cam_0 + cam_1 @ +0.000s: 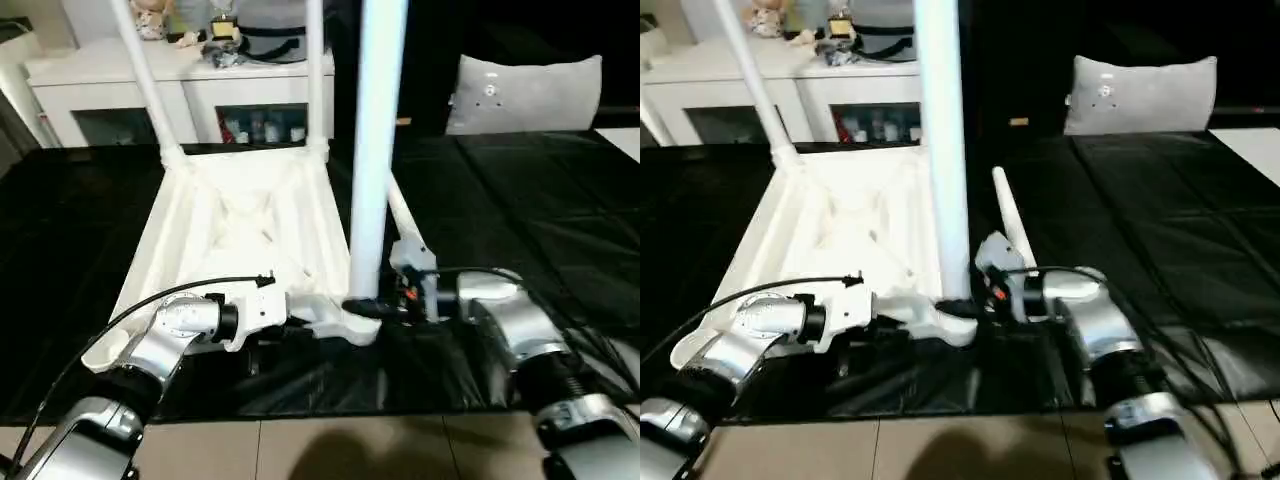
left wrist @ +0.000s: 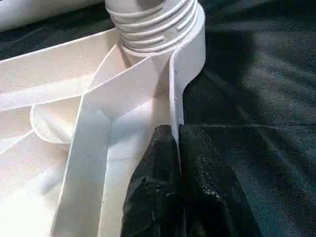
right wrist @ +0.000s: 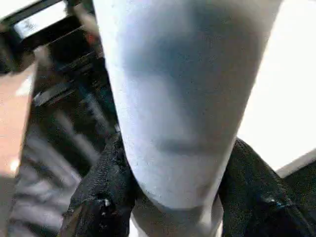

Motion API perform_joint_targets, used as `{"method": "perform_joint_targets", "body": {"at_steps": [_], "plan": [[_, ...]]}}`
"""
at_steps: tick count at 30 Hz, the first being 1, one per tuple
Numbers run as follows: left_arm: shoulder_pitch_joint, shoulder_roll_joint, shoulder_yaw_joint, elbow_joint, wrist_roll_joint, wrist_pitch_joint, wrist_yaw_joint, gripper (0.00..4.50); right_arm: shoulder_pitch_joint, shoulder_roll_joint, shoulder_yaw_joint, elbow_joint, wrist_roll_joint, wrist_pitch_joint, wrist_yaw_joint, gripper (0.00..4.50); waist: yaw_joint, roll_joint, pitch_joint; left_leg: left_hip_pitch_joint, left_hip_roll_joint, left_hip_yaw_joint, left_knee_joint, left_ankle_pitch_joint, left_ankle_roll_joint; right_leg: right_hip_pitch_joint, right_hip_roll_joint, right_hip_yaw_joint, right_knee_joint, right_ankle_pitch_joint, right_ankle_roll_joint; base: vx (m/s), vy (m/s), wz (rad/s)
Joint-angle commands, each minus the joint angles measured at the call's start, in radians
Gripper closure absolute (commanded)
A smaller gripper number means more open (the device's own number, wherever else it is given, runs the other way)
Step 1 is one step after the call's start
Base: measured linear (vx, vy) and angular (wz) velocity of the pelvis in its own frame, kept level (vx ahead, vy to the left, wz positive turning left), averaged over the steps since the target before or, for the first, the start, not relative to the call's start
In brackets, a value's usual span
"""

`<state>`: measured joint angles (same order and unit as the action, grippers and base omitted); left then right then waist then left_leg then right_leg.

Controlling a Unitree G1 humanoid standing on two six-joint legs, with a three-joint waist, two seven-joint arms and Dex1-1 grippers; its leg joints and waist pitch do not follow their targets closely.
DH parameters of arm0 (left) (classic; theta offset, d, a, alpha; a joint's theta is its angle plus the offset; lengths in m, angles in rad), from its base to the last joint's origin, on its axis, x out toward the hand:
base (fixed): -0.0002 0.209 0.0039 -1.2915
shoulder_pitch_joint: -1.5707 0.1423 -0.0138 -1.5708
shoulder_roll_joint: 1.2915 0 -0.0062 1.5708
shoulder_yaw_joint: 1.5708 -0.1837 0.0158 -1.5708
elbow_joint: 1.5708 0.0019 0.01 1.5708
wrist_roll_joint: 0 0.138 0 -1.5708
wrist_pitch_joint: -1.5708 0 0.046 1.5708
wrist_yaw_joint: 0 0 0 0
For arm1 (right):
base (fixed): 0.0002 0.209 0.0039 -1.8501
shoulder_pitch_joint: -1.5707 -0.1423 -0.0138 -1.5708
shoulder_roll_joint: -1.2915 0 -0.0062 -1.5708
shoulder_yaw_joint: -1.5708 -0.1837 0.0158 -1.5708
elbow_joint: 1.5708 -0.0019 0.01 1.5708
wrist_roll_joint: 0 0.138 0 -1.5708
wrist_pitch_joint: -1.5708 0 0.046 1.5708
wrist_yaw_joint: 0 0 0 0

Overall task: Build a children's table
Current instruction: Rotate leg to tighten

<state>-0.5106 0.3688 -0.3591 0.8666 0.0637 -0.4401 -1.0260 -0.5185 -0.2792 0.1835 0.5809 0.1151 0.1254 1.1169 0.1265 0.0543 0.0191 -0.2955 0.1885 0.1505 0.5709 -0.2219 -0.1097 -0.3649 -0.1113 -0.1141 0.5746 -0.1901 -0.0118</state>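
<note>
Here, on my screens, the table top (image 1: 235, 240) lay upside down on the black sheet (image 1: 520, 210) that covered the worktop, ribbed underside facing up, and I placed everything else by it. Two legs stood in its far corner sockets: the far left leg (image 1: 145, 80) leaned outward, while the far right leg (image 1: 316, 70) rose nearly straight. A third leg (image 1: 375, 150) stood upright in the near right corner socket (image 1: 352, 322), and my left wrist camera showed its threaded base (image 2: 155, 24) seated there, with several threads visible above the socket rim. The right gripper (image 1: 362, 308) came in from the right of the top, its jaws closed on the lower end of that third leg just above the socket; the right wrist view showed a black finger (image 3: 96, 197) pressed against each side of the white tube. The left gripper (image 2: 175, 163) reached along the top's near edge, and its jaws pinched the thin white side wall (image 2: 174, 94) of the top just short of that same corner, one finger (image 2: 153, 187) inside the wall and the other outside it on the sheet's side. A fourth leg (image 1: 1008, 225) lay loose on the sheet just beside the top's right edge, partly hidden behind the standing leg and my right wrist. Beyond the top's far edge stood a white cabinet (image 1: 110, 95) with glass doors and small objects on it, and to the far right of the top a grey cushion (image 1: 525, 92) stood upright.
</note>
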Motion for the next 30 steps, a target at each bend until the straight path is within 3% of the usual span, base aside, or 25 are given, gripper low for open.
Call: {"method": "perform_joint_targets", "body": {"at_steps": [1,2,3,4,5,6,7,8,9,10,11,12,13,14,17,18,20,21,22,23,24,25,27,28,30], "plan": [[0.019,-0.029,-0.011,0.173,0.08,0.061,0.192,4.5,-0.015,0.065,0.034,-0.007,0.043,0.017,0.019,2.43,-0.024,-0.033,-0.007,0.036,-0.008,0.004,-0.027,-0.424,0.04,-0.034,-0.03,-0.036,-0.178,-0.846,0.11,-0.08,-0.003,0.06],[-0.001,-0.025,0.0,0.192,0.078,0.053,0.202,4.5,-0.018,0.064,0.027,-0.002,0.043,0.0,0.013,1.97,-0.05,-0.022,-0.003,0.033,0.0,-0.001,-0.019,-0.478,0.048,-0.025,-0.017,-0.089,-0.206,-0.834,0.142,-0.08,-0.003,0.06],[-0.01,-0.022,0.002,0.203,0.079,0.046,0.199,4.5,-0.018,0.062,0.025,-0.003,0.043,-0.007,0.014,1.97,-0.065,0.016,0.0,0.019,0.052,-0.017,-0.061,-0.638,0.051,0.017,0.006,-0.148,-0.177,-0.698,0.134,-0.08,0.0,0.06],[-0.008,-0.015,0.005,0.201,0.077,0.04,0.191,4.5,-0.017,0.062,0.025,-0.003,0.043,-0.008,0.015,1.84,-0.018,0.04,-0.009,-0.112,0.12,-0.034,-0.169,-0.789,0.04,0.134,-0.011,-0.062,0.11,-0.442,0.037,0.02,0.061,-0.03],[0.011,0.035,0.027,0.174,0.055,0.0,0.128,4.5,-0.014,0.057,0.023,-0.011,0.044,-0.011,0.02,1.84,0.046,0.041,-0.008,-0.14,0.075,0.055,-0.208,-0.932,-0.032,0.104,0.028,-0.044,0.15,-0.213,-0.025,0.02,0.061,-0.03],[0.024,0.062,0.038,0.152,0.04,-0.017,0.088,4.5,-0.011,0.054,0.023,-0.016,0.044,-0.012,0.024,1.64,0.038,-0.004,-0.045,-0.044,0.069,0.03,-0.155,-0.7,0.014,0.084,-0.013,0.076,0.132,-0.416,0.022,0.0,0.0,0.0],[0.031,0.081,0.043,0.141,0.033,-0.032,0.06,4.5,-0.008,0.052,0.021,-0.022,0.042,-0.015,0.027,1.54,0.017,-0.084,-0.039,0.006,0.048,0.017,-0.074,-0.517,-0.001,0.027,-0.062,0.098,0.036,-0.708,0.078,0.005,-0.115,-0.13],[0.034,0.092,0.045,0.137,0.028,-0.041,0.036,4.5,-0.005,0.05,0.019,-0.028,0.041,-0.017,0.03,1.48,0.023,-0.054,-0.008,0.03,0.012,0.001,0.076,-0.296,0.005,-0.052,-0.18,0.116,-0.127,-1.033,0.027,0.005,-0.115,-0.13],[0.035,0.098,0.047,0.139,0.023,-0.04,0.019,4.5,-0.002,0.047,0.018,-0.033,0.04,-0.02,0.032,1.48,0.028,-0.072,-0.021,-0.079,0.009,-0.036,0.068,-0.001,0.051,0.036,-0.167,0.133,-0.082,-0.979,0.028,0.091,-0.065,-0.43],[0.032,0.104,0.05,0.159,0.02,-0.057,0.009,4.5,0.005,0.044,0.013,-0.045,0.039,-0.018,0.031,1.43,0.035,-0.031,-0.029,-0.084,0.031,-0.026,-0.049,0.039,-0.004,0.034,-0.064,0.072,-0.042,-0.566,-0.025,0.086,0.021,-0.36],[0.032,0.104,0.05,0.159,0.02,-0.057,0.009,4.21,0.005,0.044,0.013,-0.045,0.039,-0.018,0.031,1.33,0.035,-0.031,-0.029,-0.084,0.031,-0.026,-0.049,0.039,-0.004,0.034,-0.064,0.072,-0.042,-0.566,-0.025,0.086,0.021,-0.36],[0.031,0.105,0.052,0.166,0.02,-0.063,0.009,3.92,0.007,0.043,0.012,-0.049,0.039,-0.018,0.031,1.1,0.022,-0.014,-0.032,-0.087,0.037,-0.034,-0.076,-0.117,-0.001,0.041,-0.04,0.066,-0.018,-0.392,-0.066,0.0,0.0,0.0],[0.029,0.105,0.058,0.179,0.015,-0.071,0.004,3.92,0.011,0.041,0.011,-0.054,0.041,-0.02,0.029,1.06,0.012,-0.017,-0.039,-0.07,0.038,-0.026,-0.076,-0.24,0.007,0.038,-0.041,0.076,-0.016,-0.286,-0.115,0.0,0.0,0.0],[0.026,0.107,0.065,0.191,0.008,-0.08,-0.003,3.92,0.015,0.038,0.008,-0.061,0.043,-0.022,0.028,1.06,0.013,-0.02,-0.041,-0.07,0.034,-0.022,-0.074,-0.225,0.019,0.044,-0.042,0.077,-0.019,-0.262,-0.119,0.0,0.0,0.0],[0.028,0.122,0.083,0.174,-0.017,-0.085,-0.036,3.48,0.022,0.033,0.003,-0.074,0.049,-0.024,0.028,0.66,0.018,-0.015,-0.046,-0.074,0.035,-0.014,-0.07,-0.129,0.05,0.048,-0.044,0.075,-0.021,-0.171,-0.12,0.0,0.0,0.0],[0.037,0.14,0.098,0.104,-0.048,-0.056,-0.075,3.44,0.026,0.031,0.001,-0.08,0.051,-0.024,0.029,0.63,0.021,-0.014,-0.047,-0.074,0.04,-0.009,-0.068,-0.105,0.051,0.048,-0.046,0.074,-0.016,-0.121,-0.124,0.0,0.0,0.0],[0.049,0.184,0.111,-0.228,-0.134,0.161,-0.144,3.25,0.032,0.025,-0.005,-0.094,0.056,-0.024,0.028,0.44,0.021,-0.008,-0.059,-0.07,0.05,-0.009,-0.065,-0.067,0.041,0.051,-0.045,0.073,0.0,-0.022,-0.138,0.0,0.0,0.0],[0.049,0.187,0.112,-0.248,-0.139,0.174,-0.148,3.11,0.032,0.025,-0.006,-0.095,0.056,-0.024,0.028,0.32,0.018,-0.008,-0.062,-0.071,0.05,-0.01,-0.062,-0.034,0.043,0.049,-0.041,0.071,0.006,0.046,-0.152,0.051,-0.005,-0.03],[0.029,0.201,0.111,-0.416,-0.175,0.314,-0.16,3.03,0.033,0.022,-0.01,-0.101,0.061,-0.021,0.027,0.2,0.015,-0.006,-0.076,-0.064,0.04,-0.004,-0.036,0.095,0.062,0.044,-0.02,0.069,0.031,0.302,-0.189,0.0,0.0,0.0],[0.021,0.204,0.11,-0.46,-0.183,0.353,-0.162,3.03,0.033,0.021,-0.011,-0.103,0.062,-0.021,0.027,0.2,0.018,-0.006,-0.081,-0.069,0.039,-0.008,-0.031,0.153,0.071,0.047,-0.017,0.064,0.04,0.384,-0.197,0.0,0.0,0.0],[0.012,0.208,0.108,-0.514,-0.194,0.4,-0.163,3.02,0.034,0.02,-0.012,-0.105,0.064,-0.02,0.026,0.13,0.022,-0.003,-0.088,-0.062,0.04,-0.007,-0.021,0.2,0.081,0.039,-0.01,0.061,0.046,0.455,-0.207,0.0,0.0,0.0],[-0.002,0.213,0.107,-0.58,-0.21,0.465,-0.16,2.73,0.035,0.019,-0.017,-0.112,0.067,-0.019,0.023,0.01,0.028,-0.008,-0.084,-0.077,0.031,-0.005,-0.006,0.282,0.123,0.031,-0.002,0.056,0.059,0.552,-0.227,0.0,0.0,0.0],[-0.004,0.212,0.105,-0.655,-0.241,0.531,-0.153,2.61,0.044,0.015,-0.023,-0.136,0.07,-0.02,0.015,0.0,0.028,-0.015,-0.072,-0.088,0.027,0.001,-0.011,0.211,0.121,0.032,-0.008,0.056,0.05,0.488,-0.227,0.0,0.0,0.0],[0.007,0.208,0.105,-0.687,-0.261,0.551,-0.141,2.57,0.055,0.013,-0.026,-0.16,0.075,-0.016,0.01,0.0,0.025,-0.019,-0.067,-0.087,0.028,0.004,-0.018,0.126,0.114,0.034,-0.012,0.058,0.04,0.404,-0.223,0.0,0.0,0.0],[0.008,0.208,0.105,-0.69,-0.263,0.553,-0.14,2.43,0.057,0.013,-0.027,-0.163,0.075,-0.016,0.01,0.0,0.02,-0.018,-0.064,-0.089,0.031,0.003,-0.024,0.08,0.104,0.04,-0.016,0.059,0.036,0.339,-0.215,0.0,0.0,0.0]]}}
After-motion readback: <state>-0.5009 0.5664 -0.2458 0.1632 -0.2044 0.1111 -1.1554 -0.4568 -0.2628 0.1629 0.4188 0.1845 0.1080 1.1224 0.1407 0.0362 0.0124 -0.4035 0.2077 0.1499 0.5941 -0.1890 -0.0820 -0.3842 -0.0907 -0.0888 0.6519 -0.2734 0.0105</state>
